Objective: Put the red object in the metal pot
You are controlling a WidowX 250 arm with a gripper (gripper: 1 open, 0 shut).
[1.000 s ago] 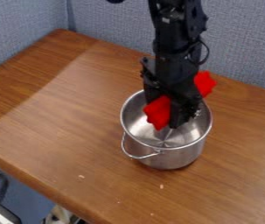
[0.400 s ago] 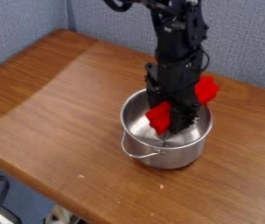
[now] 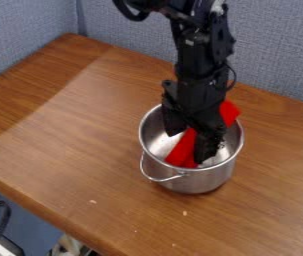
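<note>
Camera view looks down on a brown wooden table (image 3: 74, 110) w/ a grey-blue wall panel (image 3: 281, 40) behind it. On the table's right part, about midway between front and back, sits the metal pot (image 3: 167, 168), shiny & round, w/ its thin wire handle (image 3: 158, 176) hanging down the near-left side. A black robot arm (image 3: 201, 45) comes straight down from the top of the frame into the pot's mouth. Its gripper (image 3: 194, 120) sits just above the pot's inside, fingers spread apart, not pinching anything. The red object (image 3: 187, 150) lies inside the pot, tilted, leaning from the floor up toward the far-right wall, up among the fingers. Can't tell whether the block touches the fingers.
</note>
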